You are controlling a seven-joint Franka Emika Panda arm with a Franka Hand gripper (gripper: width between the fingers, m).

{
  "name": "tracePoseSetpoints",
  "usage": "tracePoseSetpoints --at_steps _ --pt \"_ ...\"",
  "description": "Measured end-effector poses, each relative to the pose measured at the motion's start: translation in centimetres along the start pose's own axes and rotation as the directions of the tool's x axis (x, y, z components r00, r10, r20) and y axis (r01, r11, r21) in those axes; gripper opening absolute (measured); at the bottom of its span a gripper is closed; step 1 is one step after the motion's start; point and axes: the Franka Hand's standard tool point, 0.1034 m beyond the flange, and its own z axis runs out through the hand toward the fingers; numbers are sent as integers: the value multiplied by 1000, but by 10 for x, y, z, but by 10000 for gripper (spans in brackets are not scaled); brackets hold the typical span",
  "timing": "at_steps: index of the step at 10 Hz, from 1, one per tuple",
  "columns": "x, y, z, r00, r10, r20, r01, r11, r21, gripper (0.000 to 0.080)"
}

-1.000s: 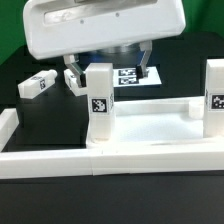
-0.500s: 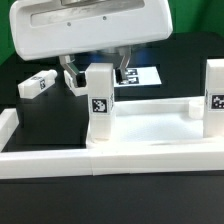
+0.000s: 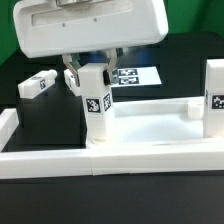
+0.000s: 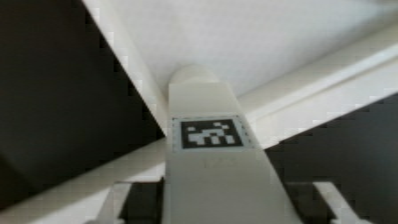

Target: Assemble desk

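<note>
A boxy white plastic wrist housing (image 3: 90, 30) with rounded corners and a grey recessed slot (image 3: 75, 14) carries a gripper (image 3: 92, 76) with 2 slim grey fingers (image 3: 72, 78).

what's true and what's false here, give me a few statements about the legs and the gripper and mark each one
1. The loose leg lies on its side on the black table, at the exterior view's left. True.
2. The gripper hangs over the right leg. False: its fingers stand either side of the middle leg, which is upright.
3. The marker board lies flat on the table behind the gripper. True.
4. The two upright legs carry no tags. False: each shows a black-and-white tag on the face towards the exterior view.
</note>
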Motion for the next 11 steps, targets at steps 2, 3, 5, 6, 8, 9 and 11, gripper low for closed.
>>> tracePoseSetpoints --at_steps 2,3,5,6,8,9,11 --pt "-2 0 1 905 425 15 -425 905 0 298" --pt "-1 1 1 830 556 42 -557 831 7 298" --pt "-4 -3 1 754 654 65 -654 756 -15 298" --pt "-6 -7 1 714 697 68 -697 717 -22 298" --pt "-6 -7 2 754 653 68 -654 756 -17 297" --pt "-8 -8 4 872 487 51 -488 873 2 394" --pt "-17 -8 4 988 109 106 -108 994 -11 617"
